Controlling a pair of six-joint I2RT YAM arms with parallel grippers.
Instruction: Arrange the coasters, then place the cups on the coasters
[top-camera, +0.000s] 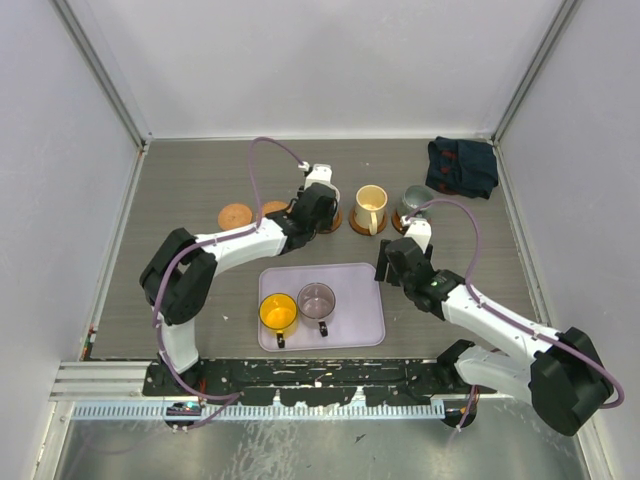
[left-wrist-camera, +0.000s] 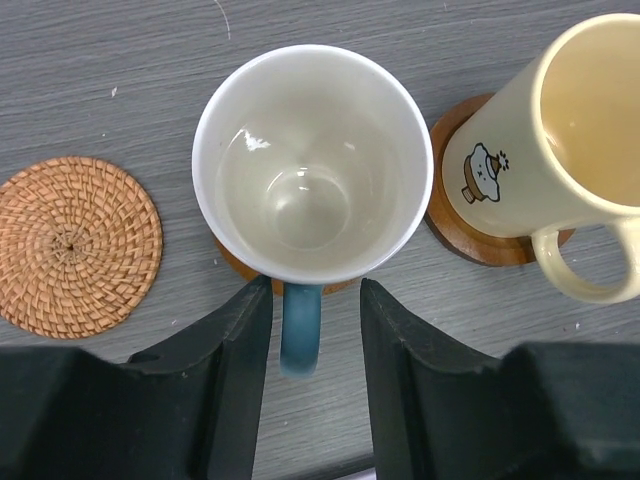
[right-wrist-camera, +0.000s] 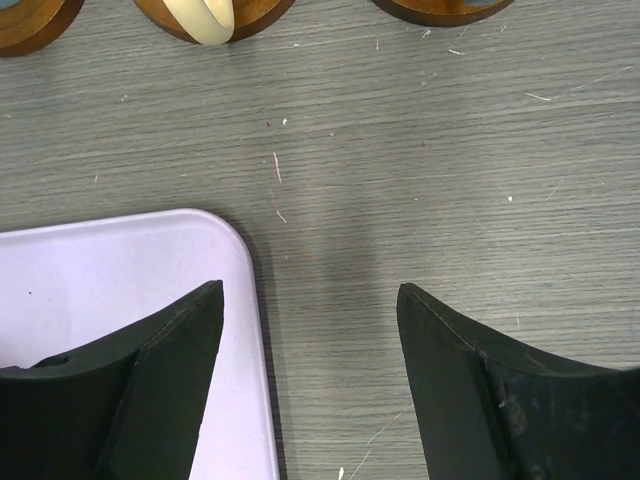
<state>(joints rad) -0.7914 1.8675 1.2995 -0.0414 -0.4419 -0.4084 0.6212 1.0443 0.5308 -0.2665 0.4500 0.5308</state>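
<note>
A white cup with a blue handle stands on a coaster in the back row. My left gripper is open astride that handle, with a gap on each side. To its right a cream-yellow cup sits on a dark wooden coaster, and a metallic cup stands further right. Two bare coasters lie to the left. An orange cup and a translucent cup stand on the lilac tray. My right gripper is open and empty over the tray's right corner.
A dark folded cloth lies at the back right corner. Grey walls close in the table on the left, back and right. The tray's rounded corner sits just under my right gripper's left finger.
</note>
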